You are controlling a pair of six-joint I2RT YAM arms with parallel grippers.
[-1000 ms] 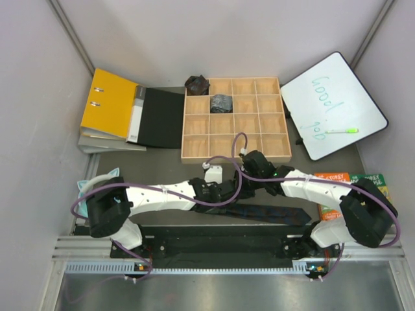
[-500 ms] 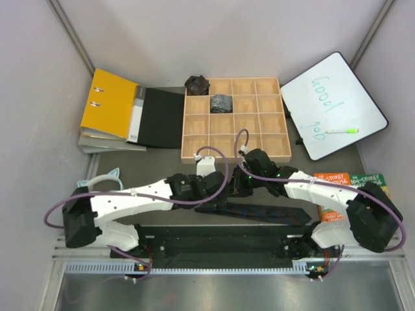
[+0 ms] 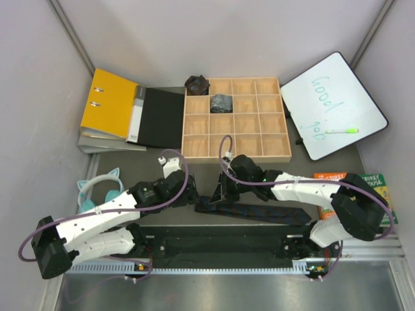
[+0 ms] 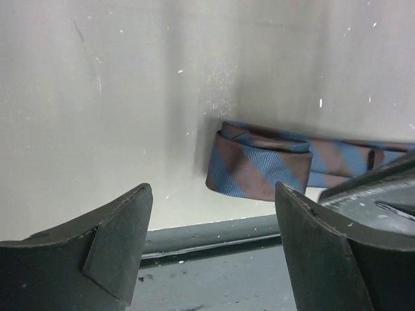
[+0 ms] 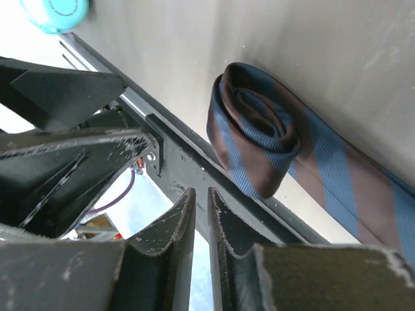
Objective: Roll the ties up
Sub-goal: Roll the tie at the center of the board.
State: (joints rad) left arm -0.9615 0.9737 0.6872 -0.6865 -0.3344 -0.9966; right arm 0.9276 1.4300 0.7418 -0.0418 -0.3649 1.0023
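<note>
Left gripper (image 4: 213,206) jaws stand wide apart and empty. Right gripper (image 5: 201,197) jaws are nearly together, gripping nothing. Blue-and-brown striped tie (image 3: 259,212) lies flat at lower centre of the top view, its left end partly coiled, just beside both grippers.

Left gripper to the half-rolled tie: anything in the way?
Nothing visible. Only bare table lies between the open left gripper and the rolled end of the tie; the right gripper stands farther along the strip.
</note>
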